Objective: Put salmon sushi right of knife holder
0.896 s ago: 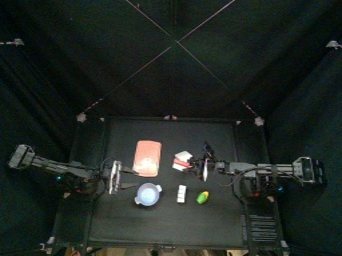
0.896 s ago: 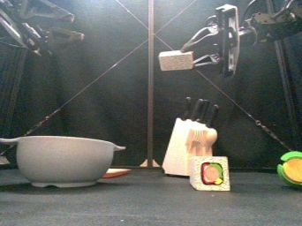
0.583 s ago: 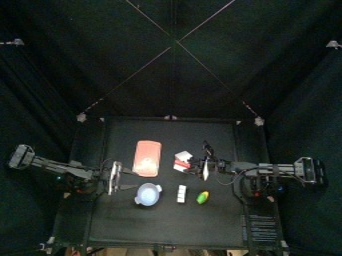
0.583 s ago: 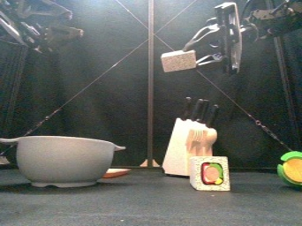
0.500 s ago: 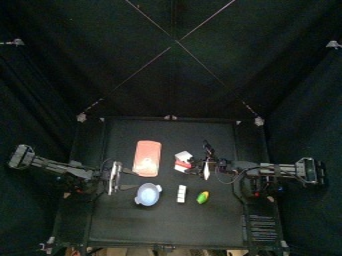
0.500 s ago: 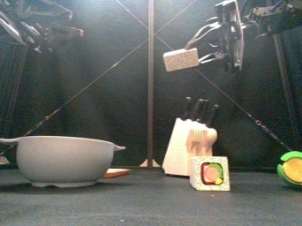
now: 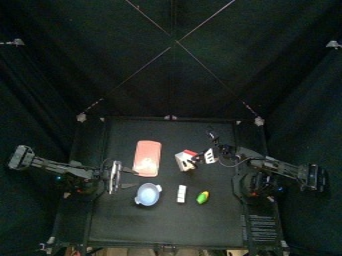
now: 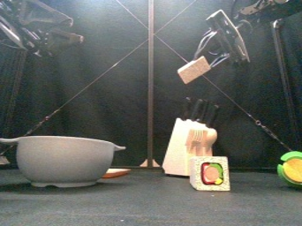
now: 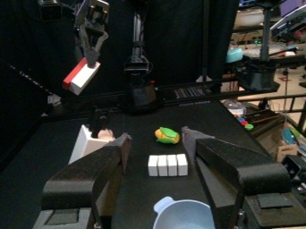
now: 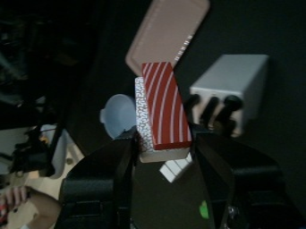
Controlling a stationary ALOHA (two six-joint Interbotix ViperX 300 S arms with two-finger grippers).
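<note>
Though bowl (image 8: 65,159) hides most of cutting board, right hand (image 10: 167,143) tight around striped block (image 10: 164,112), left hand (image 9: 162,148) agape.

A round bowl (image 8: 65,159) sits big on the left of the black table (image 8: 151,201) in the front view, pale grey there. A little white roll piece (image 8: 210,172) with a green-and-orange centre stands upright toward the right, and a small green lump (image 8: 290,168) rests at the far right edge.
</note>
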